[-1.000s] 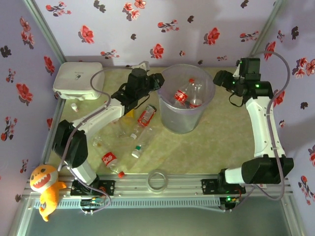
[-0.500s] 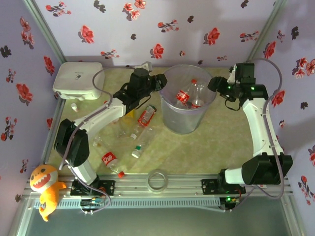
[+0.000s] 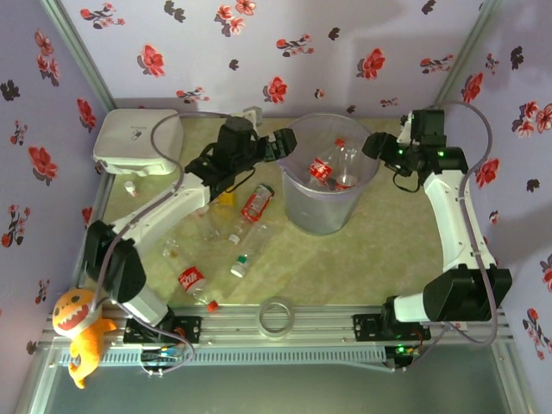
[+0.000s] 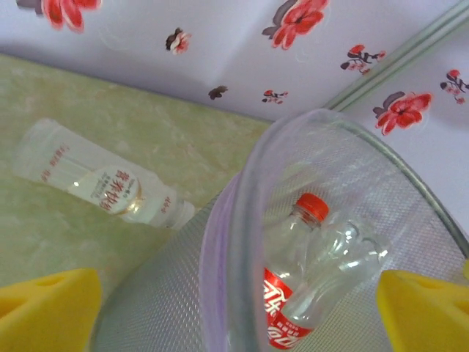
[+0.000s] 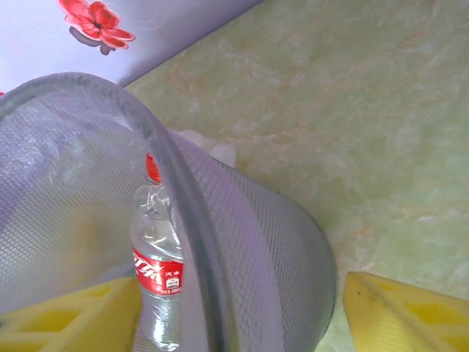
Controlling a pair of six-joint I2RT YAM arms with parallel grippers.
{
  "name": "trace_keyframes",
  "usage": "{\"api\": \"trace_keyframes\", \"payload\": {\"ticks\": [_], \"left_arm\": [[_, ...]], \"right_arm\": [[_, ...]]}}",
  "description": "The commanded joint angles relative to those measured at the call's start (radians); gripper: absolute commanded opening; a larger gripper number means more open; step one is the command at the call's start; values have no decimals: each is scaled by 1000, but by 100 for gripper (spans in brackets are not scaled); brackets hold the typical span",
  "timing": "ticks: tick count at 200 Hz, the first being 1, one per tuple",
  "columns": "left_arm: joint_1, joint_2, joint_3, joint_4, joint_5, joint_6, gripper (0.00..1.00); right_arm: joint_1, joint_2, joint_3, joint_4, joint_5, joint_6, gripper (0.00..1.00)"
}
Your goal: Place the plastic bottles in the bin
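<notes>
My left claw (image 3: 281, 143) and right claw (image 3: 373, 145) both gape wide and empty, each astride the rim of the round translucent grey plastic bin (image 3: 319, 217), probably to steady it. Two clear red-labelled plastic bottles (image 3: 321, 168) lie inside the bin; more bottles (image 3: 256, 204) lie on the green marbled table (image 3: 345, 267) to its left.

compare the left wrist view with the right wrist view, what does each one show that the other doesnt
Left wrist, not right wrist: the corner post and a white-labelled clear bottle lying whole on the table. Right wrist, not left wrist: the bin down to its base; a pale shape past the rim may be that bottle. Both: the bin, the red-capped bottle inside, flowered wall, and an open gripper, left gripper or right gripper, straddling the rim.
</notes>
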Motion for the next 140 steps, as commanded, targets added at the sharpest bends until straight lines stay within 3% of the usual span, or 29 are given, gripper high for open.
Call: {"api": "trace_keyframes", "payload": {"ticks": [1,38,59,75,103,140], "left_arm": [[53,-123,5,-133,-23,72,100],[219,-296,-55,-531,-84,73,100],[354,-395,-155,-681,-32,35,100],[410,-465,-250,-769,-10,5,100],[470,-552,-442,-837,50,-61,100],[541,-569,-641,-762,143,-114,100]], "right_arm": [[8,-19,60,30,17,-32,78],[8,-53,96,12,47,-64,84],[8,-91,89,0,55,-55,87],[9,-133,70,-5,78,-59,89],[5,-167,61,-46,124,-107,90],[-6,-166,58,-70,138,-160,91]]}}
